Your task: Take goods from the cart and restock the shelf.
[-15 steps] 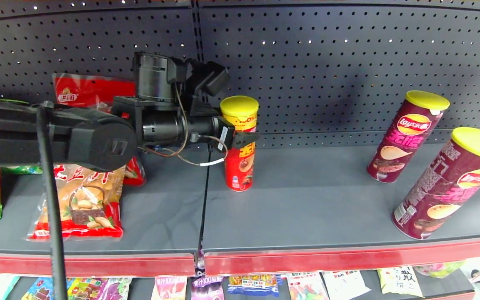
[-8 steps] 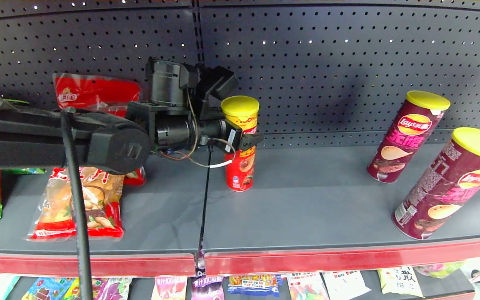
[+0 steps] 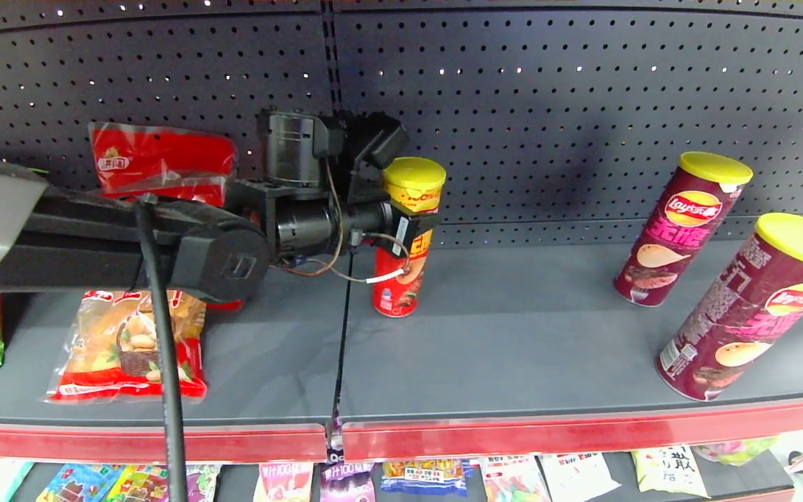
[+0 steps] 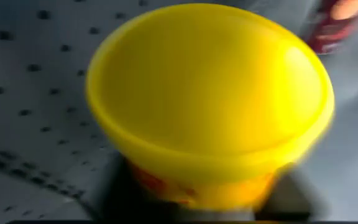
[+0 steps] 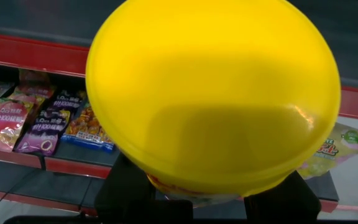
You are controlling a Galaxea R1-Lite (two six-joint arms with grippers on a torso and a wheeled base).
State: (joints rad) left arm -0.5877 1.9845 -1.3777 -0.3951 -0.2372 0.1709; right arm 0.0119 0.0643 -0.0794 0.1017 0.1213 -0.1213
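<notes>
Yellow-lidded and red, the can (image 3: 401, 279) stood tilted at the centre of the frame, low over the grey shelf (image 3: 513, 348). The left gripper (image 3: 412, 237) had its fingers clamped narrowly round the can's middle. The right gripper (image 5: 204, 202) fingers gripped a second can (image 5: 213, 93) below its yellow lid. Two purple cans (image 3: 680, 230) leaned at right, and a peanut bag (image 3: 129, 348) lay at lower left, before dark pegboard (image 3: 583, 104).

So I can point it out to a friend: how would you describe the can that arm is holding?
On the grey shelf, look near the middle seam. The left end effector grips the red can there. The two purple cans to its right share its yellow lid, not its red body.
</notes>
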